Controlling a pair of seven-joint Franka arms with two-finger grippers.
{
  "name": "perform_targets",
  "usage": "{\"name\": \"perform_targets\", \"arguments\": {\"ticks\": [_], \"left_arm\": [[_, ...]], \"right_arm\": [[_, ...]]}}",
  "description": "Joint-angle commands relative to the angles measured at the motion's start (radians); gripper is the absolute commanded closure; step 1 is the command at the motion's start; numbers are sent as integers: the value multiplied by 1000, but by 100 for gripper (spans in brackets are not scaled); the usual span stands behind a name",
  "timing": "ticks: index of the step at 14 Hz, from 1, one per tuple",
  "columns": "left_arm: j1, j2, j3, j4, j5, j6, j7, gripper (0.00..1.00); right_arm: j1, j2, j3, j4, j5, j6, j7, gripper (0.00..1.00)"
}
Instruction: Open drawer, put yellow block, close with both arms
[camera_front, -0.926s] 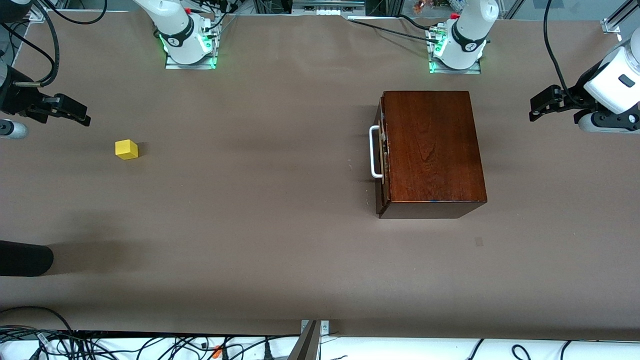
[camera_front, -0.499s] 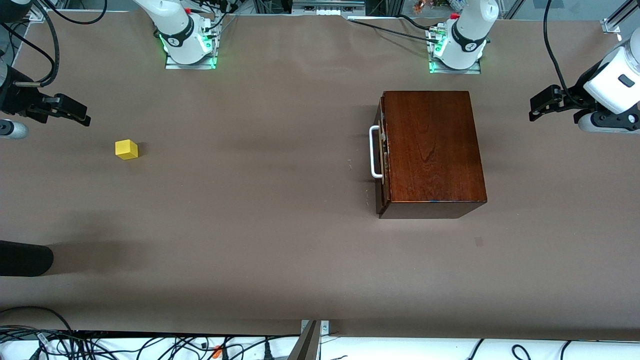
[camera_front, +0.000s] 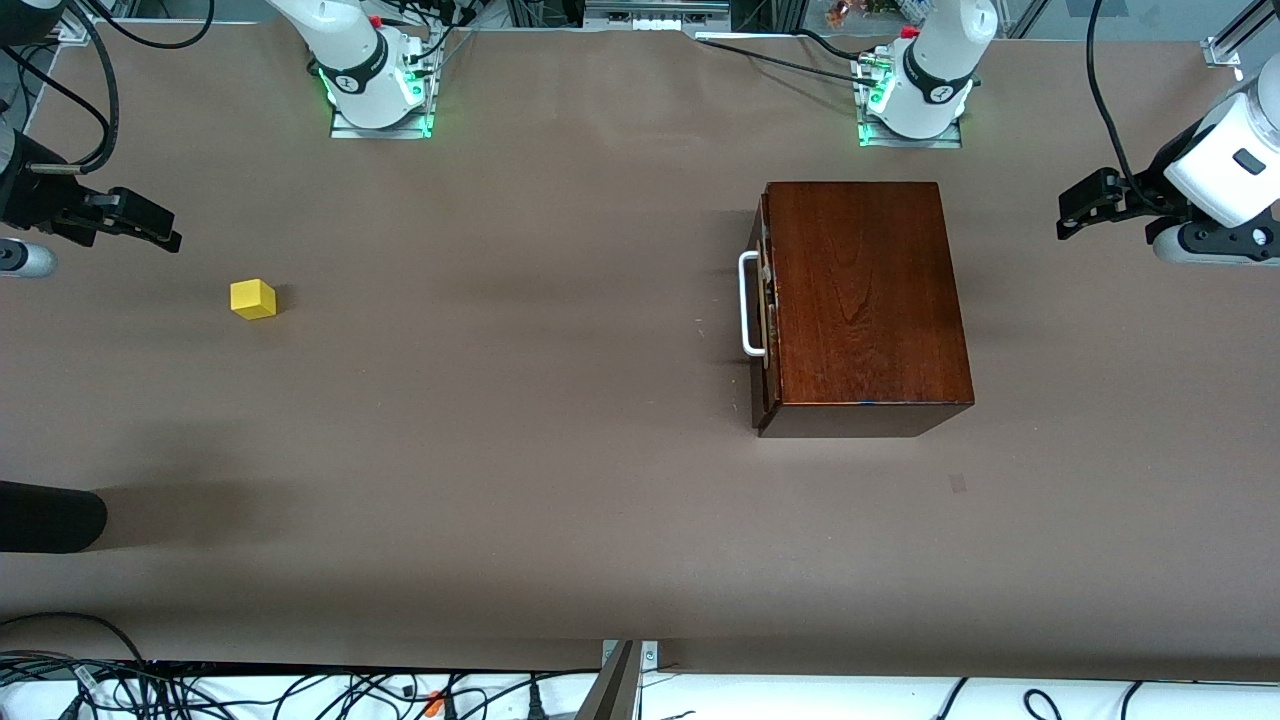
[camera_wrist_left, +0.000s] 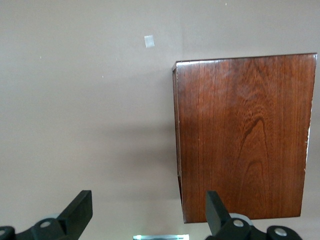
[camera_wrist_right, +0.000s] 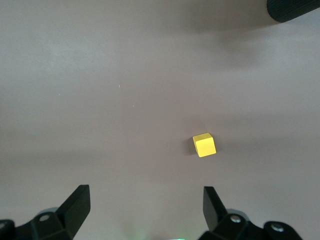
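Front view: the box is seen on the tabletop toward the left arm's end, with the drawer shut in it and the white handle facing the right arm's end. The box's long axis is laid from the robots' bases toward the front camera, so the drawer must be pulled across the tabletop toward the block. The block is set well apart from the box, near the right arm's end. The left gripper is held over the tabletop at its own end, jaws apart and empty, as is shown in the left wrist view; the right gripper is held over the tabletop near the block, jaws likewise apart and empty. No step is judged done yet. Trouble is judged likely if the box is not braced: the whole box could be dragged by a pull on the handle instead of the drawer sliding out. The small block could be nudged aside or tipped if the jaws are closed off-centre.
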Motion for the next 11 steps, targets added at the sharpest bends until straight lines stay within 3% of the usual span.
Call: {"name": "perform_targets", "arguments": {"ticks": [1,4,6,11], "left_arm": [[-3,12,-2,24,6,-51,22,0],[-8,43,-6,16,5,-160,23,0],[-28,101,-54,18,-14,-260,6,0],[-32,187,-212,24,-14,-181,-46,0]], "right_arm": [[1,-4,-2,3,16,0,-11,0],[1,-4,-1,3,15,1,-11,0],[1,-4,-2,3,16,1,-11,0],[1,-4,-2,3,16,1,-11,0]]}}
